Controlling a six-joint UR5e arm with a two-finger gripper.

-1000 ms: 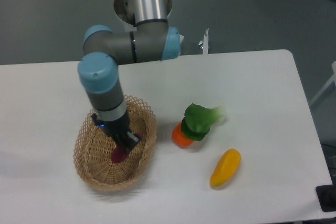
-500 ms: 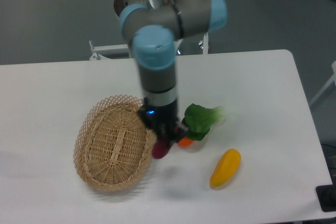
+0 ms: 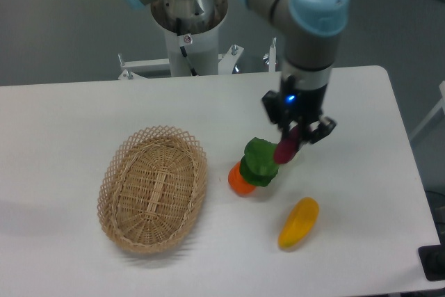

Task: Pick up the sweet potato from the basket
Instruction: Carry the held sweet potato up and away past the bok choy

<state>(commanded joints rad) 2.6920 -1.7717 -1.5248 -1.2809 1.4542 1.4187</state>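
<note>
At far left on the white table (image 3: 62, 113): the basket (image 3: 153, 189), oval tan wicker with a lattice rim, lying flat, nothing inside but its woven floor. Just right of its rim, with a narrow strip of table between: a round orange vegetable (image 3: 240, 181) with a separate vegetable of green leaves (image 3: 259, 163) lying against it. Above and slightly right of those leaves: the gripper (image 3: 295, 140), pointing down from the arm's grey and blue wrist (image 3: 308, 29), jaws clenched on the sweet potato (image 3: 285, 149). Magenta tuber tilted, lower end hanging over the right edge of the green leaves; impossible to tell from this view whether touching them or only overlapping in sight. Well clear of the basket, lifted off the table. Below and to the right: a yellow-orange oblong vegetable (image 3: 299, 222), lying slanted on the table, apart from the orange one and from the gripper. Behind, near the table's far edge: the arm's pale base column (image 3: 189, 26) on a metal bracket. At the lower right corner: a dark object (image 3: 432, 262), cut off by the frame edge.
</note>
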